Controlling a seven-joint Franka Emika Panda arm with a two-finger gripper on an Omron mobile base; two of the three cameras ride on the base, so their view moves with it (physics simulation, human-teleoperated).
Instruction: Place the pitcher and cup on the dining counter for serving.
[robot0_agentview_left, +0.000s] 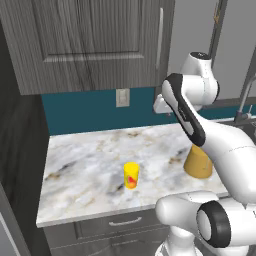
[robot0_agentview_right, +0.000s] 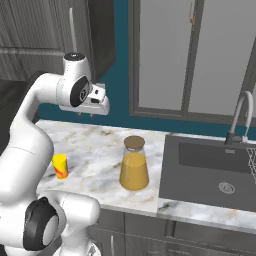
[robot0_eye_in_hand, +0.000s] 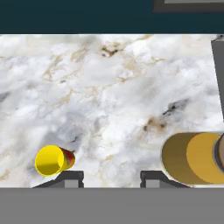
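I have the tool (robot0_eye_in_hand: 111, 177) hovering well above the marble table (robot0_agentview_left: 90, 160), jaws parted and holding nothing. Looking down along it, the pitcher (robot0_eye_in_hand: 194, 158) stands below and off to one side of the jaws, the cup (robot0_eye_in_hand: 51, 160) off to the other, both well apart on the table by the sink (robot0_agentview_right: 215, 172). I reckon the pitcher comes first: I should centre over its lid, widen the jaws if its neck needs it, then descend straight so I don't nudge it toward the sink.
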